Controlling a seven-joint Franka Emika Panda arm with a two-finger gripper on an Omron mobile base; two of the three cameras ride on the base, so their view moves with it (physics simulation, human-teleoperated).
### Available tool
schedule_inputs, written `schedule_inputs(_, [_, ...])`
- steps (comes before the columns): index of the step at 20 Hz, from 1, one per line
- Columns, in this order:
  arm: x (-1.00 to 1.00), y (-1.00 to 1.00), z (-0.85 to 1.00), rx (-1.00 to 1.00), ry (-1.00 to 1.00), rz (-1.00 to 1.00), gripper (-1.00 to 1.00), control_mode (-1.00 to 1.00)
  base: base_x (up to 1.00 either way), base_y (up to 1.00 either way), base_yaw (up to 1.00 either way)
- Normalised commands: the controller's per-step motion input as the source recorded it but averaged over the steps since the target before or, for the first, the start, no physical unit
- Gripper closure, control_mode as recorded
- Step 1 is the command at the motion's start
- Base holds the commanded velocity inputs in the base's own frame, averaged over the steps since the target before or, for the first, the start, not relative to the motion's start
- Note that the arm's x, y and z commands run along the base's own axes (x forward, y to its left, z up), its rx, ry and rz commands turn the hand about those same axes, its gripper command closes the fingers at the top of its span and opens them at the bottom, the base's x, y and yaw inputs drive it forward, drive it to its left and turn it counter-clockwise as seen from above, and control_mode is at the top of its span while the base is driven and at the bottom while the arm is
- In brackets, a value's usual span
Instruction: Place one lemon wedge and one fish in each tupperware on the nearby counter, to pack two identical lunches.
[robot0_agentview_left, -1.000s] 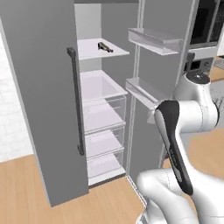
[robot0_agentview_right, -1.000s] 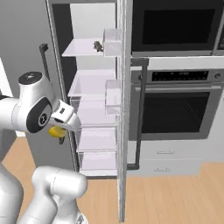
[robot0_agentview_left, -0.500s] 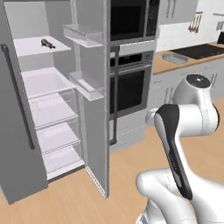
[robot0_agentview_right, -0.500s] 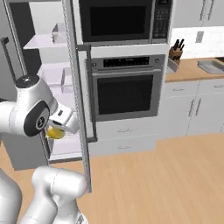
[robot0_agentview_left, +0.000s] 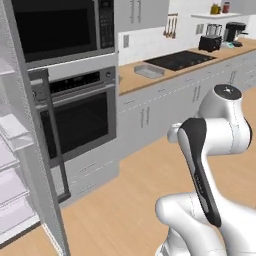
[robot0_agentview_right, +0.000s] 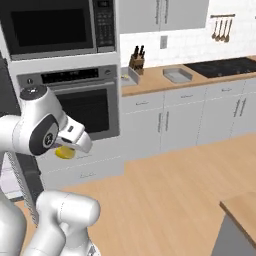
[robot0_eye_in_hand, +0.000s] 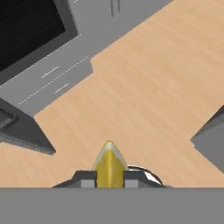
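Note:
My gripper (robot0_eye_in_hand: 109, 178) is shut on a yellow lemon wedge (robot0_eye_in_hand: 109, 161), whose pointed tip sticks out between the two dark fingertips (robot0_eye_in_hand: 87, 179). From the right base view the lemon wedge (robot0_agentview_right: 64, 152) hangs under the gripper (robot0_agentview_right: 69, 149), low in front of the oven. A shallow grey tupperware (robot0_agentview_right: 177, 75) lies on the wood-grain counter (robot0_agentview_right: 210, 75), left of the stovetop. The same tupperware (robot0_agentview_left: 149, 71) and counter (robot0_agentview_left: 131, 84) show in the left base view. The fish are out of view.
A wall oven (robot0_agentview_right: 87, 102) with a microwave (robot0_agentview_left: 55, 30) above stands left of the counter. An open fridge door (robot0_agentview_left: 30, 165) fills the left edge. Knife block (robot0_agentview_right: 135, 56), black stovetop (robot0_agentview_right: 225, 66), a grey island corner (robot0_agentview_right: 240, 220). Wooden floor (robot0_agentview_left: 135, 200) lies between.
The whole picture has swung from the open fridge to the oven and counter, so the base has turned. The gripper stays shut on the lemon wedge.

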Motion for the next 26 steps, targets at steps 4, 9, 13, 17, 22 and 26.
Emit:
schedule_inputs(4, [0.00, 0.00, 0.00, 0.00, 0.00, 0.00, 1.00, 1.00, 1.00, -0.72, -0.11])
schedule_inputs(9, [0.00, 0.00, 0.00, 0.00, 0.00, 0.00, 1.00, 1.00, 1.00, -0.38, -0.02])
schedule_inputs(13, [0.00, 0.00, 0.00, 0.00, 0.00, 0.00, 1.00, 1.00, 1.00, 0.00, -0.08])
schedule_inputs(17, [0.00, 0.00, 0.00, 0.00, 0.00, 0.00, 1.00, 1.00, 1.00, -0.04, -0.05])
schedule_inputs(22, [0.00, 0.00, 0.00, 0.00, 0.00, 0.00, 1.00, 1.00, 1.00, -0.40, 0.01])
schedule_inputs(26, [0.00, 0.00, 0.00, 0.00, 0.00, 0.00, 1.00, 1.00, 1.00, -0.67, 0.17])
